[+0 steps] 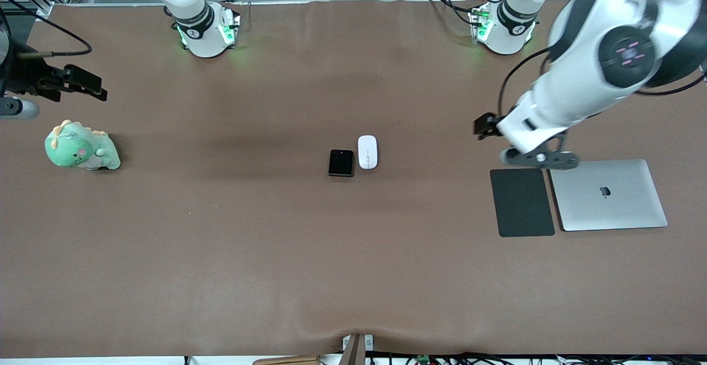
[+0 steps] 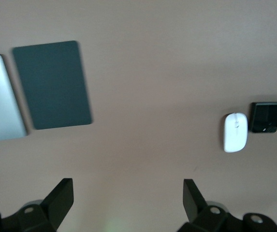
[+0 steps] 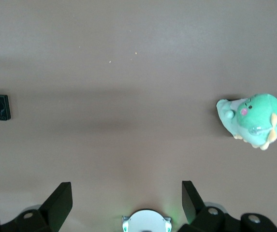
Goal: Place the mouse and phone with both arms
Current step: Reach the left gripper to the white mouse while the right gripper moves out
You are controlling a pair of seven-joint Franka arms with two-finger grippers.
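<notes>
Your mouse [image 1: 367, 152] and phone [image 1: 341, 163] side by side mid-table, just apart, your left gripper [image 2: 127, 200] spread wide and empty above bare table near the black pad [image 1: 522, 202] and laptop [image 1: 608, 195], your right gripper [image 3: 126, 203] wide open, empty, near the plush dinosaur [image 1: 81, 147].

Both arms raised, grippers open and empty

The left arm [image 1: 602, 72] comes from its green-lit base at the upper right of the front view and folds down at the right edge, its wrist angled toward the frame's middle; the left gripper [image 1: 486, 127] hangs at the right of centre, and in the left wrist view its fingers [image 2: 61, 198] stand wide apart with nothing between them. The right arm [image 1: 182, 0] rises from its base at the upper left; the right gripper [image 1: 88, 86] sits at the left edge, fingers [image 3: 61, 203] likewise spread and empty.
</notes>
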